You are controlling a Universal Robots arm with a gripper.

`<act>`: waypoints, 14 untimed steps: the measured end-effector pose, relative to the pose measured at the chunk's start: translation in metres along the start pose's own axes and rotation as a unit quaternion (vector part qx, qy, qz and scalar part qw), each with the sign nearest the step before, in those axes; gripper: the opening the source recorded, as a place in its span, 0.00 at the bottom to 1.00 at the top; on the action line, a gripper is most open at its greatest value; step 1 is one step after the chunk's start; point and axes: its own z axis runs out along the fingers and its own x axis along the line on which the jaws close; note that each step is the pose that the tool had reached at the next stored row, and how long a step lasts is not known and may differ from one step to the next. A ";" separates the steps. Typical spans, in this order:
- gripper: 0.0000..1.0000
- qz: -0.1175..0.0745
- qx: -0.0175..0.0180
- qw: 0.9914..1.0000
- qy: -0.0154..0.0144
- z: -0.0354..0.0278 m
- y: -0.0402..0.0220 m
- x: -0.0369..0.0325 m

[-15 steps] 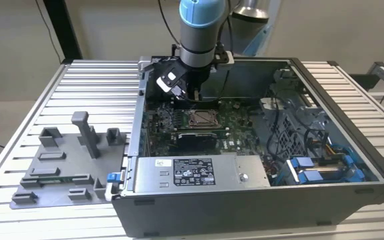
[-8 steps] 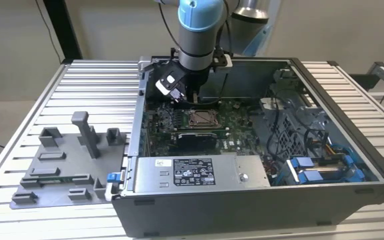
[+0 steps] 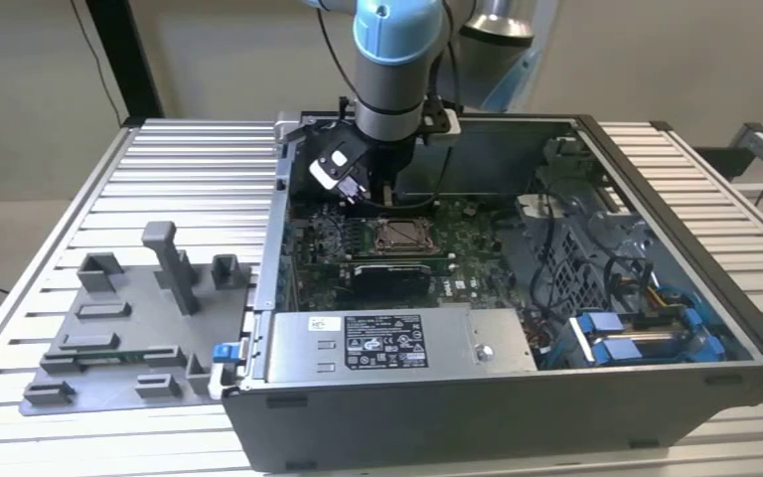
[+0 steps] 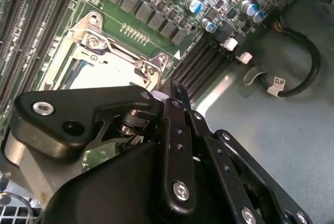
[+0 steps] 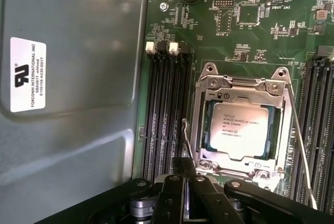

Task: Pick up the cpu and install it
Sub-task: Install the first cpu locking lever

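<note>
The cpu (image 5: 240, 130), a small square chip with a pale silvery top, lies flat in the motherboard socket with the metal frame (image 5: 242, 85) closed around its edges. In the exterior view the cpu (image 3: 401, 236) sits mid-board inside the open computer case (image 3: 515, 397). My gripper (image 3: 355, 197) hangs just above the board, beside the socket on the exterior view's left. In both wrist views its black fingers (image 5: 182, 174) lie together with nothing between them, the tips (image 4: 175, 91) close to the socket's edge. A thin wire lever (image 5: 301, 151) runs along one side of the socket.
Dark memory slots (image 5: 164, 114) run beside the socket. A grey plastic fixture (image 3: 130, 328) with upright blocks stands on the slatted table at the exterior view's left. The power supply (image 3: 395, 343) fills the case's near part, with blue drive brackets (image 3: 640, 333) and cables at the right.
</note>
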 end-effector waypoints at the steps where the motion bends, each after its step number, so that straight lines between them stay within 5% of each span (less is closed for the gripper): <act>1: 0.00 0.000 0.000 1.000 0.000 0.0000 0.0000 0.0000; 9: 0.00 -0.001 -0.004 1.000 0.002 -0.0004 -0.0014 -0.0015; 11: 0.00 -0.001 -0.005 1.000 0.007 -0.0007 -0.0020 -0.0025; 14: 0.00 -0.001 -0.006 1.000 0.017 -0.0010 -0.0023 -0.0036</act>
